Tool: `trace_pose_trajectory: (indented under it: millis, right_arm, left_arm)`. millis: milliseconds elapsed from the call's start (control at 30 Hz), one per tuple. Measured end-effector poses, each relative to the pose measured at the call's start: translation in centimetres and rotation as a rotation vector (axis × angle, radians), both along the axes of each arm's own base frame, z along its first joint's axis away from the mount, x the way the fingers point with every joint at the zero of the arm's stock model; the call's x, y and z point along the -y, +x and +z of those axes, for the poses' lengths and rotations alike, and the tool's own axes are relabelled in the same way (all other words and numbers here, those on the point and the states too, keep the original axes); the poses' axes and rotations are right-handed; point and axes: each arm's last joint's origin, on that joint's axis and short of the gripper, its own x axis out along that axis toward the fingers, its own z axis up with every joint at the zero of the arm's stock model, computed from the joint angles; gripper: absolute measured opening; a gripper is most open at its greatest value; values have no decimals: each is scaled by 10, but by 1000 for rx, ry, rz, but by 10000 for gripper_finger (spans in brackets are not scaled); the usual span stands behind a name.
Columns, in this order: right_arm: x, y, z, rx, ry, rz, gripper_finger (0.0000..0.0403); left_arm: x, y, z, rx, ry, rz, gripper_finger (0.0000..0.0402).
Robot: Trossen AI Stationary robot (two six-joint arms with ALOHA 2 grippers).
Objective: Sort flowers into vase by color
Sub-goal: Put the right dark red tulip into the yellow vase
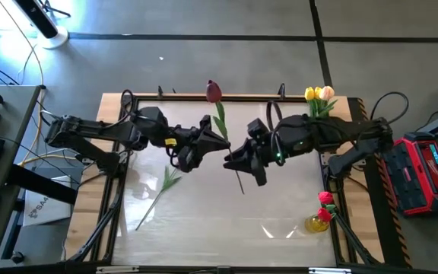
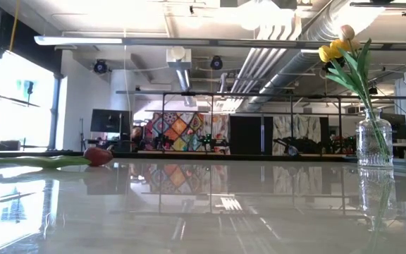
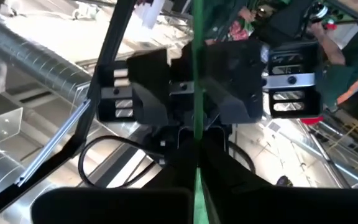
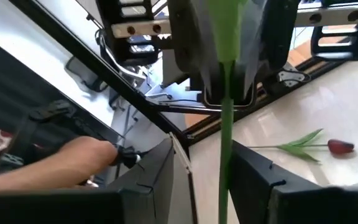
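Observation:
A dark maroon tulip point(image 1: 214, 91) with a long green stem is up in the air over the table's middle; the low view does not show it. My left gripper point(image 1: 220, 143) is shut on its stem. My right gripper point(image 1: 230, 158) faces it just below, open, with the stem point(image 4: 226, 130) running between its fingers. A red tulip point(image 4: 340, 147) lies flat on the table point(image 1: 204, 228) on its stem and leaf point(image 1: 167, 181), left of centre. Yellow and peach tulips point(image 1: 319, 94) stand in a glass vase point(image 2: 374, 141) at the far right corner. My left gripper pinches the maroon tulip's stem point(image 3: 197, 149) about halfway along, between its two fingers, which lie across the stem. It comes in from the table's left. The tulip is lifted clear of the table, its head toward the far edge and its stem end toward the near edge.
A small yellow vase point(image 1: 316, 223) with red-pink flowers point(image 1: 325, 199) stands near the table's right edge. Black rails point(image 1: 341, 228) frame the glossy table. A person's hand point(image 4: 86, 155) shows beyond the table in the right wrist view.

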Motion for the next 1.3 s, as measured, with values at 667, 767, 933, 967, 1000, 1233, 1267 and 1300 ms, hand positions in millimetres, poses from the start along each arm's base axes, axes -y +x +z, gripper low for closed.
trace_pose_trajectory:
  millis: [667, 767, 933, 967, 1000, 1233, 1267, 1300]
  right_arm:
    - [24, -7, -6, -101, -75, -130, 4]
    - [28, -7, -7, -106, -132, -198, 2]
    - [30, -10, -6, -102, -234, -313, 1]
    - [31, -12, -6, -108, -264, -353, 1]
    - [33, -15, -6, -122, -299, -403, 1]
    - [36, -47, 6, -122, -369, -591, 0]
    - [36, -51, 9, -113, -371, -606, 0]
    - [36, -55, 11, -104, -374, -616, 0]
  left_arm:
    - [-8, 9, -11, -126, -334, -60, 7]
    - [-14, 9, -10, -149, -510, -66, 23]
    - [-19, 9, -8, -165, -794, -100, 64]
    - [-20, 9, -6, -159, -854, -121, 72]
    - [-19, 7, -3, -146, -919, -156, 80]
    - [-35, 3, 4, -149, -1485, -255, 118]
    - [-38, 3, 4, -154, -1548, -264, 121]
    - [-41, 2, 4, -157, -1612, -279, 123]
